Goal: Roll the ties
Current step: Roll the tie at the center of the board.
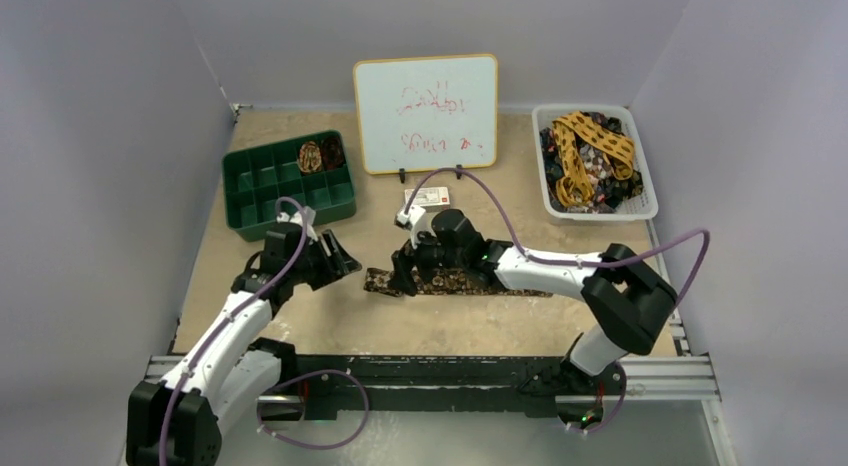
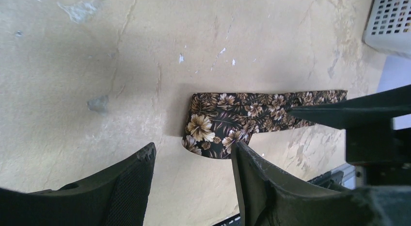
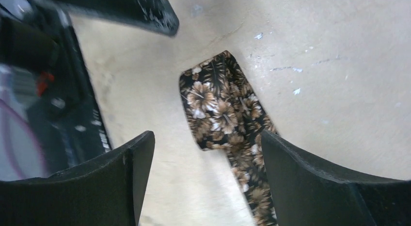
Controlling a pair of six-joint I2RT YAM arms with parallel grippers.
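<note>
Top view: a brown floral tie (image 1: 455,282) lies flat on the desk (image 1: 330,326), its long axis running left to right. The right hand (image 1: 404,274) hangs over the tie's left end, nearer than the left hand (image 1: 338,260). A green tray (image 1: 240,208) holds a coiled tie (image 1: 309,156), and a white basket (image 1: 548,191) holds loose ties (image 1: 590,151).

Left wrist view: the left hand is part open and empty.

Right wrist view: the right hand is wide open, straddling the tie and gripping nothing.

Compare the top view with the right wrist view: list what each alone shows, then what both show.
Only the top view: green tray with a rolled tie, whiteboard, basket of ties. Only the right wrist: the floral print of the flat tie, close up. Both: that tie on the table, the open right hand over it.
</note>
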